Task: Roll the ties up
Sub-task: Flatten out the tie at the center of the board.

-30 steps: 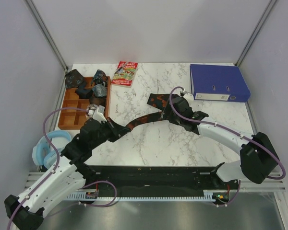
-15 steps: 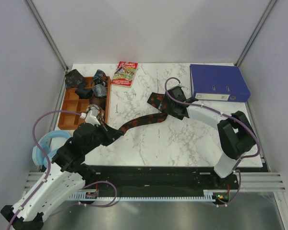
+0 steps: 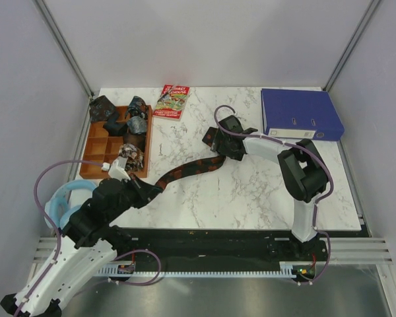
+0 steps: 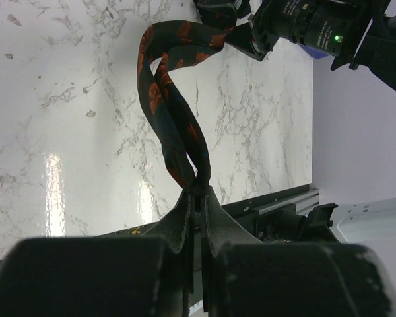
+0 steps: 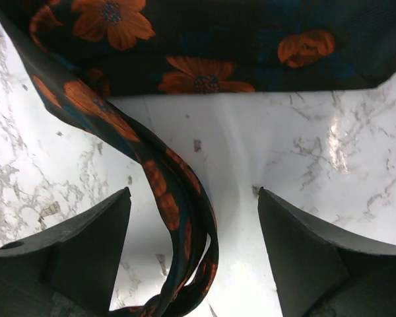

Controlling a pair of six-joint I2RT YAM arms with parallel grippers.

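My left claw (image 4: 197, 193) pinched the tie (image 3: 193, 167) by its narrow end at seven o'clock; my right claw (image 5: 193, 221) hung spread over the wide end at one. Best, I judged, to untwist it first — then roll tight.

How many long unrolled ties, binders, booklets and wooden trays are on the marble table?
Long black tie with orange-red blotches: 1
Blue binder: 1
Red-and-green booklet: 1
Brown wooden compartment tray: 1
Total: 4
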